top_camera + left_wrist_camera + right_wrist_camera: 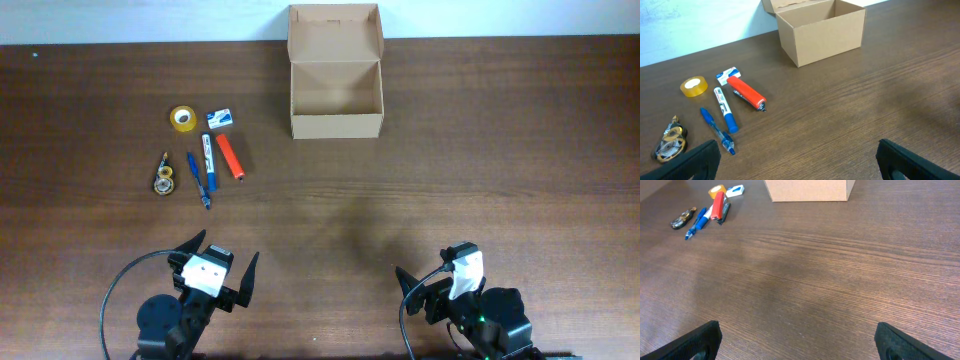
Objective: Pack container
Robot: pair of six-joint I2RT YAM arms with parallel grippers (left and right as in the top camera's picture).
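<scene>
- Dark wood-grain tabletop (420, 180), pale wall (700, 20) along its far edge.
- Left end effector (797, 162): fingers spread wide, nothing between them, well above bare wood at the near edge.
- Right end effector (800, 342): fingers spread wide, nothing between them, also at the near edge.
- Container (335, 85): brown cardboard box, far ahead of both end effectors and between their lines, at the far edge; flap lid thrown back towards the wall, bare cardboard floor showing.
- Stationery group, ahead of the left end effector and well apart from the container:
- Yellow tape roll (182, 117), farthest row.
- White-and-blue item (220, 118), just beside the roll.
- Blue-and-white marker (208, 162).
- Orange-red tool (230, 156), beside the marker.
- Blue pen (198, 180).
- Small tape dispenser (164, 178), leftmost.
</scene>
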